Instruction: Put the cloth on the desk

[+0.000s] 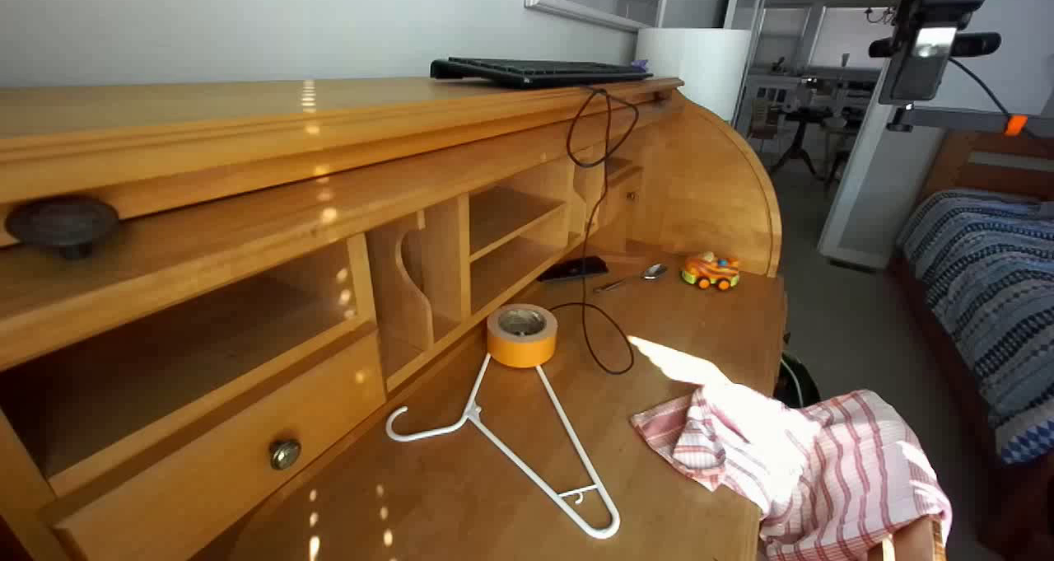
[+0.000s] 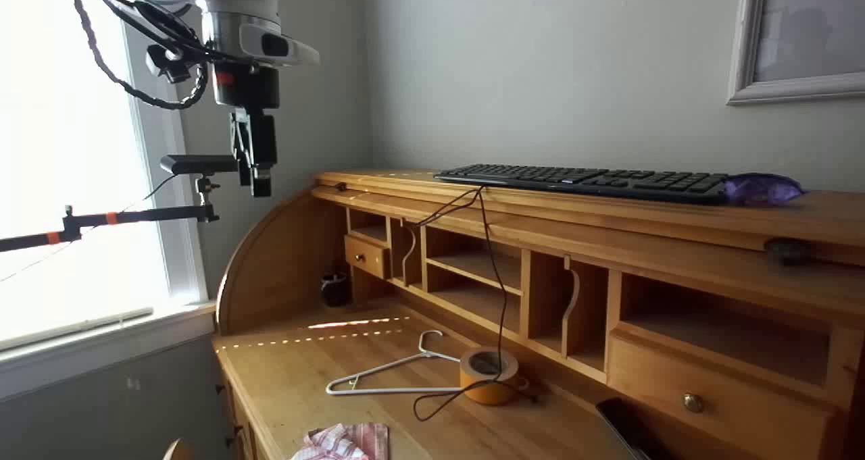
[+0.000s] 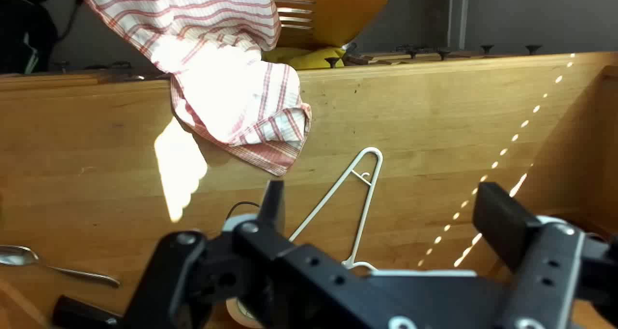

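Cloth lies partly on the desk — wrist view alone shows the hand wide.

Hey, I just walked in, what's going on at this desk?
A robot arm hangs over a roll-top desk, apparently meant to put a striped cloth on it. It isn't handling anything at this moment: the claw is open and clear of the cloth. One end of the cloth lies on the desk; the rest hangs past the edge, over what looks like a wooden chair. A white hanger, a roll of orange tape and a spoon also lie on the desk.
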`<state>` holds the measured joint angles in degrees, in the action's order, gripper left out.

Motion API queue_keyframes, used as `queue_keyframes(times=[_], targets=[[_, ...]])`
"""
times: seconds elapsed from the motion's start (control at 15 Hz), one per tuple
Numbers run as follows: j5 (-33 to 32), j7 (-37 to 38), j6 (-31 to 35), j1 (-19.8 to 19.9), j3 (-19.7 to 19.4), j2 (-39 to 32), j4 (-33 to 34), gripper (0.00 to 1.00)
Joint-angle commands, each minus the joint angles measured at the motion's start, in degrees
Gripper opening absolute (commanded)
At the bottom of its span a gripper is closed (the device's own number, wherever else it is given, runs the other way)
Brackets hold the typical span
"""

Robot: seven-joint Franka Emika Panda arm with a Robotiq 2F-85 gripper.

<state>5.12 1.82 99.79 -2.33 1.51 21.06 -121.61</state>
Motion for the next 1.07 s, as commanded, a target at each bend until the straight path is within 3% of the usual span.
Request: queue_keyframes(times=[0.0, 0.2, 0.4, 0.73, 1.0], targets=[[0.04, -0.06, -0.12, 0.19, 0.15, -0.04, 0.12, 1.0], [0.04, -0.06, -0.12, 0.19, 0.15, -0.04, 0.12, 1.0], [0.4, 4.32, -1.23, 3.06, -1.87, 0.39, -2.24, 1.0], [1.49, 8.44, 3.34, 8.74, -6.59, 1.57, -12.15, 1.0], [2.86, 12.24, 17.02, 11.6, -7.94, 0.38, -21.67, 1.0]])
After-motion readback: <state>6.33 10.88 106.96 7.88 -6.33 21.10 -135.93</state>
